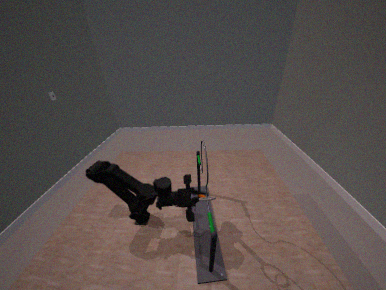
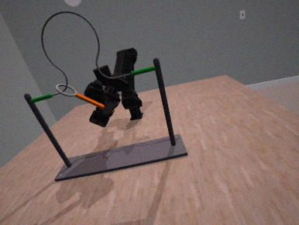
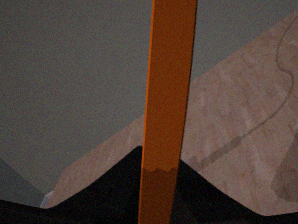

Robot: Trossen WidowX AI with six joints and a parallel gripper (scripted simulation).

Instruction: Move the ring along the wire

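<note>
The orange handle (image 2: pixel 90 100) (image 3: pixel 168 83) (image 1: pixel 201 196) runs from my gripper (image 2: pixel 104 110) (image 3: pixel 157 175) (image 1: pixel 196 196) up to the grey ring (image 2: pixel 66 90). The gripper is shut on the handle's lower end. In the exterior view the ring sits around the wire just past the inner end of the left green part (image 2: pixel 42 98), by the left post (image 2: pixel 47 131). The thin grey wire (image 2: pixel 70 12) loops high, then dips to the right green part (image 2: pixel 142 70) at the right post (image 2: pixel 164 105). I cannot tell whether the ring touches the wire. The wrist view shows only the handle between the dark fingers.
The posts stand on a dark grey base plate (image 2: pixel 128 155) (image 1: pixel 206 272) on the wooden floor. The arm's base and links (image 2: pixel 125 74) (image 1: pixel 120 182) stand behind the wire. Grey walls enclose the floor.
</note>
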